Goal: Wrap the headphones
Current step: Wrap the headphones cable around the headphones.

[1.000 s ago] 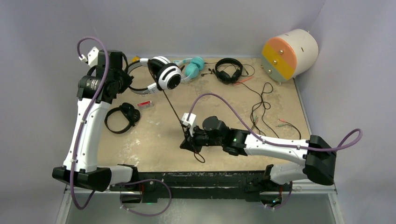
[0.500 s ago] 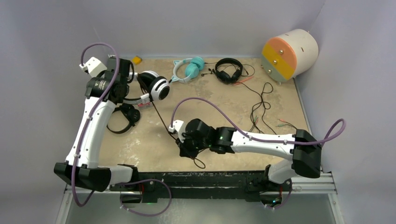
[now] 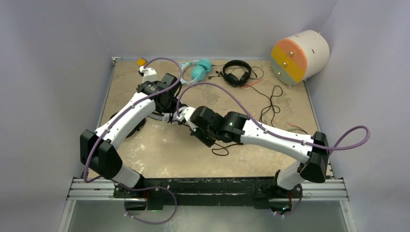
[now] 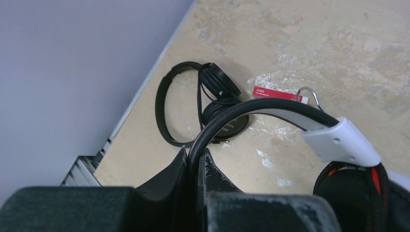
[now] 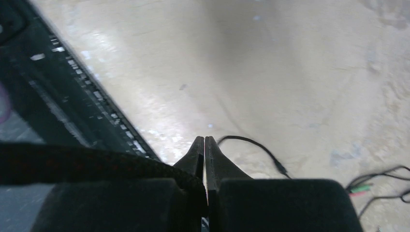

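Left jaws are clamping the black headband of the white-and-black over-ear headset (image 4: 338, 142) over the beige tabletop (image 4: 338, 48), while right jaws are pinching together on its braided black cable (image 5: 96, 162).

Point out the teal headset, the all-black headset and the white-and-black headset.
teal headset (image 3: 199, 70): top view, on its ear cup.
all-black headset (image 4: 220, 83): left wrist view, on its upper ear cup.
white-and-black headset (image 4: 338, 142): left wrist view, on its white slider.
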You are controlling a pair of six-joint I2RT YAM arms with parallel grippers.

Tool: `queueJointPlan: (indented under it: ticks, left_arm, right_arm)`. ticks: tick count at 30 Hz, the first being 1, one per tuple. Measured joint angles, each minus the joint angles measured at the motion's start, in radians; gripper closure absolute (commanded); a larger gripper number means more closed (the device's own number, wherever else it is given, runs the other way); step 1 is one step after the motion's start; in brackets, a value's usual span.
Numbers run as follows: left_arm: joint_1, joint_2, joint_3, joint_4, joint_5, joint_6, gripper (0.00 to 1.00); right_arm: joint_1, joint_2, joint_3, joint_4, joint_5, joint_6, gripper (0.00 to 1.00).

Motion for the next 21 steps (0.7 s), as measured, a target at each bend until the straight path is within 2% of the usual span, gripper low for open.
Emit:
queueJointPlan:
  ticks: [7, 11, 15, 21]
  left_arm:
    - [-0.051, -0.023, -0.055, 0.019, -0.084, 0.0, 1.0]
    - [-0.072, -0.027, -0.124, 0.035, -0.124, 0.049, 1.0]
    - [-0.122, -0.023, -0.168, 0.051, -0.105, 0.109, 1.0]
    - [-0.154, -0.015, -0.168, 0.112, -0.002, 0.195, 1.0]
  right_arm:
    - [-0.163, -0.022, 0.003, -0.009, 0.034, -0.082, 1.0]
    - [-0.209, -0.035, 0.003, 0.003, 0.075, -0.097, 1.0]
    - [-0.226, -0.052, 0.003, 0.047, 0.074, -0.106, 1.0]
    - [-0.248, -0.101, 0.003, 0.119, 0.075, -0.108, 1.0]
